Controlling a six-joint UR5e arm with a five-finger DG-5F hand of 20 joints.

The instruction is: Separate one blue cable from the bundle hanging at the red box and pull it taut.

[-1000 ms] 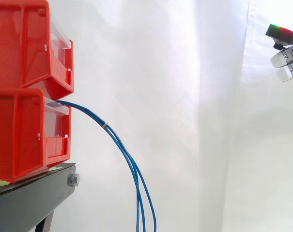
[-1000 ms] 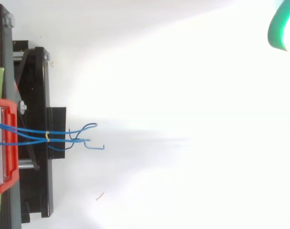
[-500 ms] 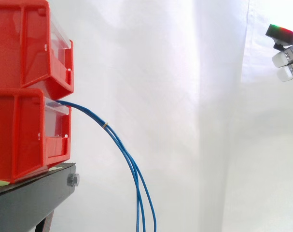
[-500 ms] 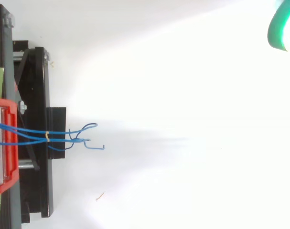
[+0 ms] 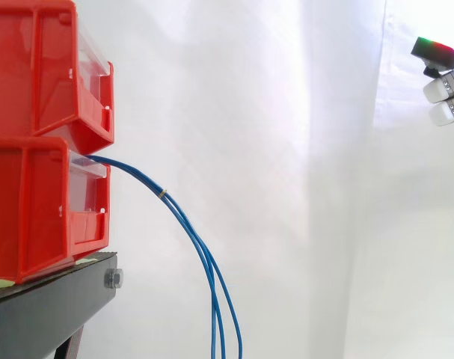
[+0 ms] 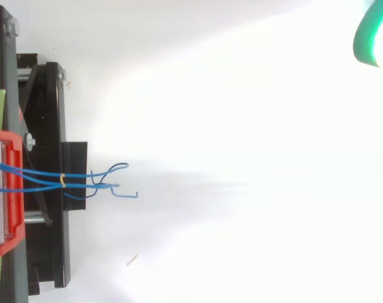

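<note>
A bundle of thin blue cables [image 5: 204, 258] comes out of the lower red bin [image 5: 40, 206] and arcs down past the bottom of the side view. A small yellow tie [image 5: 162, 192] binds the strands near the bin. From above, the blue cables [image 6: 43, 177] cross the black stand [image 6: 49, 113] and splay into separate curled ends [image 6: 117, 185]. The hand [image 5: 445, 90] sits at the upper right edge of the side view, far from the cables and touching nothing. In the top view the hand [image 6: 366, 38] glows green in the upper right corner.
A second red bin [image 5: 47, 67] is stacked on the lower one, both on the black stand [image 5: 47, 307]. A white curtain hangs behind. Open room lies between the hand and the cables.
The hand has stayed in place. The cables and bins have not moved.
</note>
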